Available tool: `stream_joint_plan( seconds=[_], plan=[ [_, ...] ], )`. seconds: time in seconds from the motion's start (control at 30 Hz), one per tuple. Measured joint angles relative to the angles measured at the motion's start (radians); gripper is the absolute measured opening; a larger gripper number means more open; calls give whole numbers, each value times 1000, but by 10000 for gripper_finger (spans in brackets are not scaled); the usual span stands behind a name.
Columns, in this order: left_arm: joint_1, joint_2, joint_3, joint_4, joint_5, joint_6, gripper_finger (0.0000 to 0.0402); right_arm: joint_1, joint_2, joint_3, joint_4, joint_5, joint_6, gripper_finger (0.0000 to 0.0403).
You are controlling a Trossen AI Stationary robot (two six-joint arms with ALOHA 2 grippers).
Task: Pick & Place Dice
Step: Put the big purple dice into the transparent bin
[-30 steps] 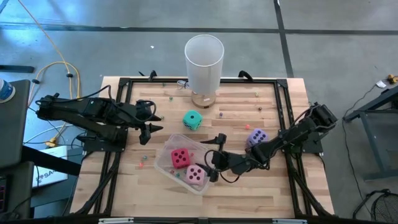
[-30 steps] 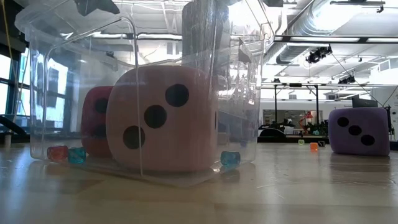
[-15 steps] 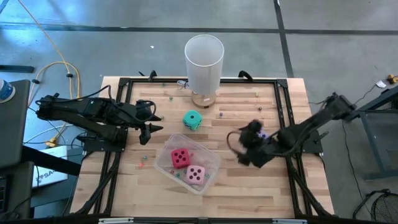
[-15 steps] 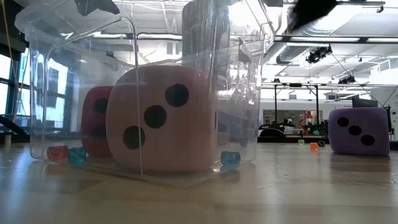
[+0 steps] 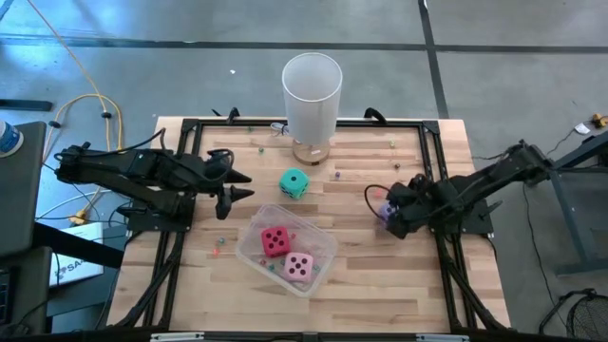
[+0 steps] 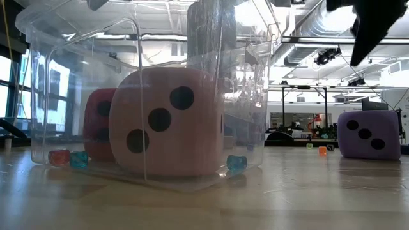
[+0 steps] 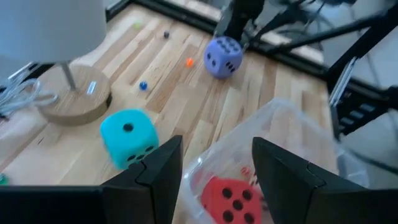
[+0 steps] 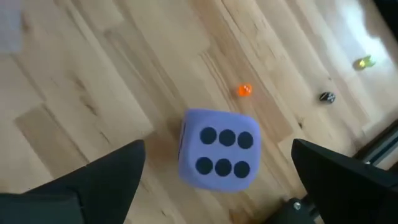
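Right gripper [image 5: 388,211], wide open and empty, has swung from the clear bin [image 5: 318,255] to over the purple die [image 8: 217,151]: next pick. Left gripper [image 5: 236,185] waits half-open, empty.

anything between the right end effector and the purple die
Nothing. In the right wrist view the open right end effector hangs over the purple die, with only air between its fingers and the die.

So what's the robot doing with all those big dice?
It is putting dice into a clear box. The red die and pink die are already inside. The right gripper hangs wide open over the purple die, not touching it. The left gripper waits, empty, near the teal die, which sits on the table.
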Motion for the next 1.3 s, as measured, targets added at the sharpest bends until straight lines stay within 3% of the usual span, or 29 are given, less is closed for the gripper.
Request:
stream_joint_plan(
  seconds=[0.23, 0.53, 1.3],
  plan=[
    [0, 1, 0, 121, 0, 0, 186, -110, -106, -146, 75, -90, -93, 374],
    [0, 28, 0, 132, -1, 0, 186, -203, -140, -256, 89, -164, -153, 371],
    [0, 117, 0, 244, 6, -24, 186, -230, -134, -279, 226, -222, -257, 366]
  ],
)
